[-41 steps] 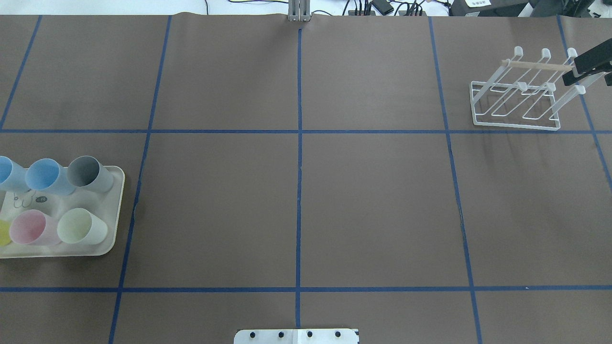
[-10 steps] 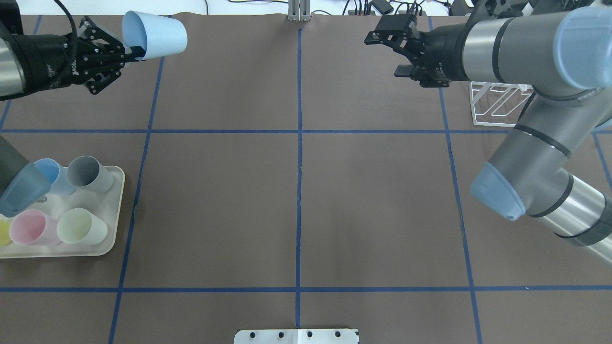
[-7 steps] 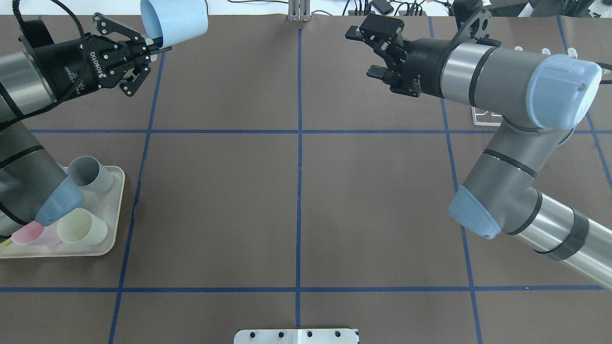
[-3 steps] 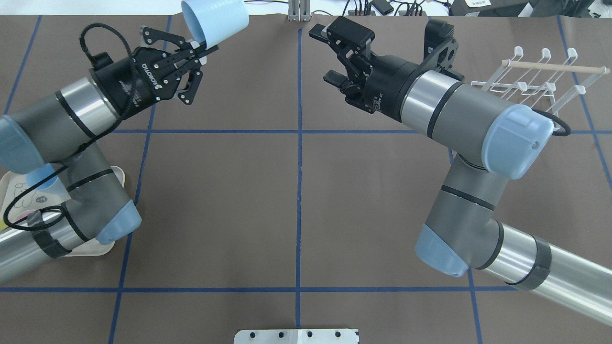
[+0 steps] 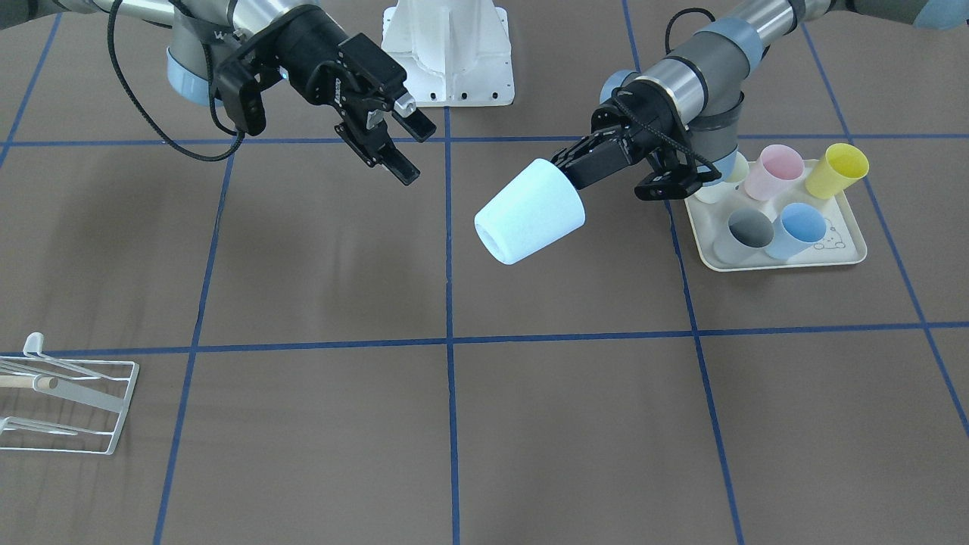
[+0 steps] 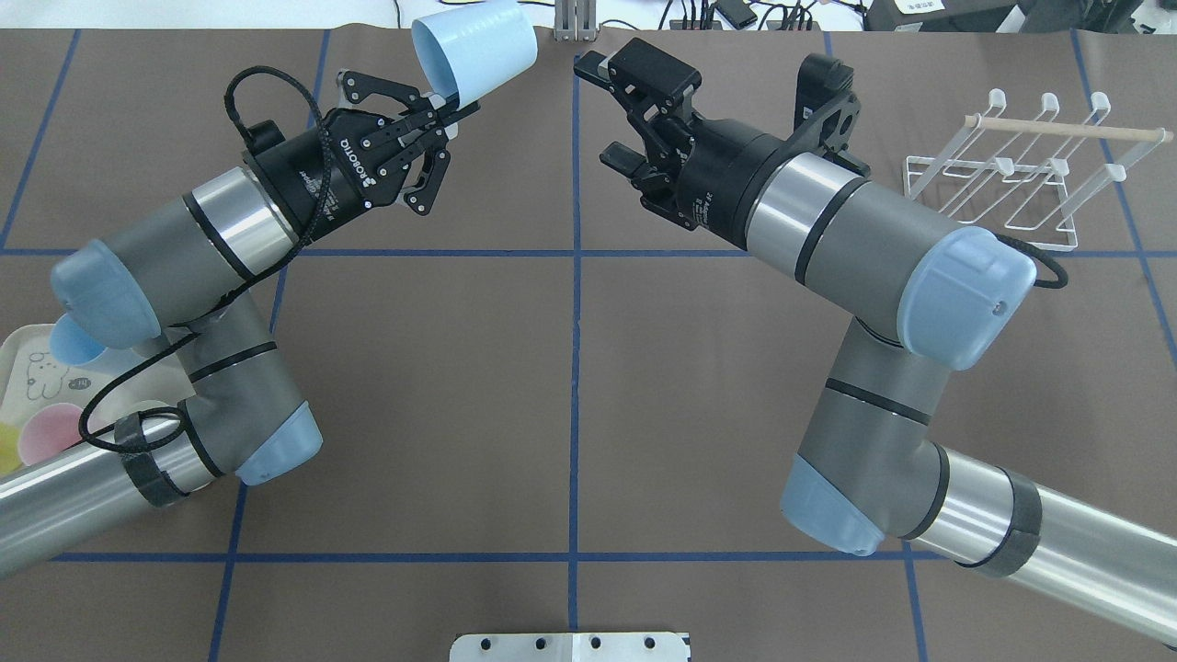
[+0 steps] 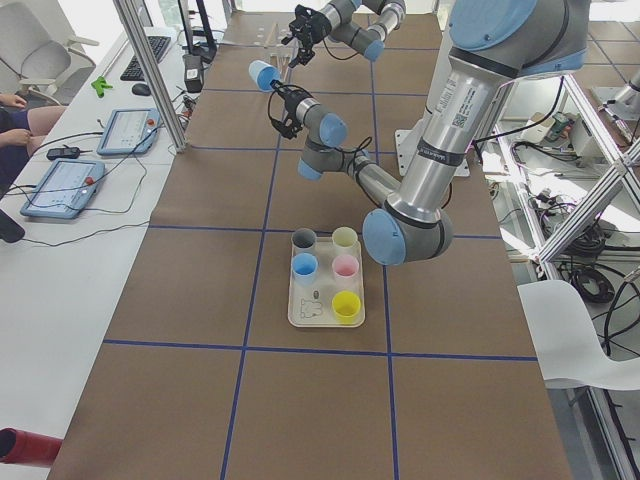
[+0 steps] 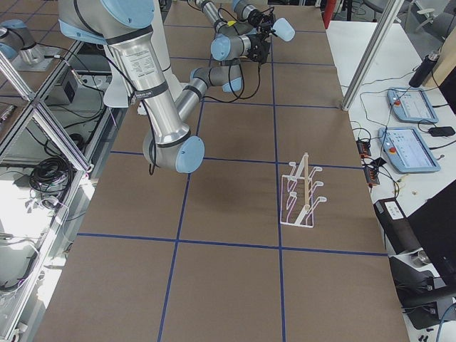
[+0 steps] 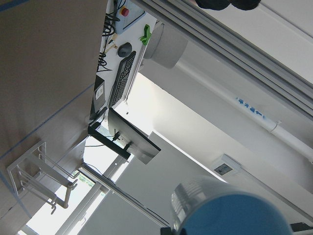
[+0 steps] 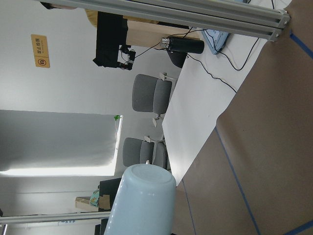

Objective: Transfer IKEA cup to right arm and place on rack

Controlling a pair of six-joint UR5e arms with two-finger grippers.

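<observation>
The IKEA cup [image 6: 474, 51] is light blue and hangs in the air over the table's far middle, lying sideways. My left gripper [image 6: 449, 99] is shut on its rim. In the front-facing view the cup [image 5: 530, 212] points its base away from the left gripper [image 5: 566, 170]. My right gripper [image 6: 604, 110] stands open a short way right of the cup, facing it and apart from it, with nothing between its fingers. The right wrist view shows the cup's base [image 10: 144, 200]. The white wire rack [image 6: 1002, 184] with its wooden dowel stands at the far right, with no cup on it.
A cream tray [image 5: 817, 257] at the robot's left holds several cups: pink [image 5: 780, 170], yellow [image 5: 836, 170], grey [image 5: 749, 227] and blue [image 5: 799, 227]. In the overhead view my left arm covers much of the tray [image 6: 18, 359]. Blue tape lines cross the brown mat.
My left gripper has carried the cup rightward toward the table's middle. The right arm has swung left from the rack to meet it, its gripper staying open.
</observation>
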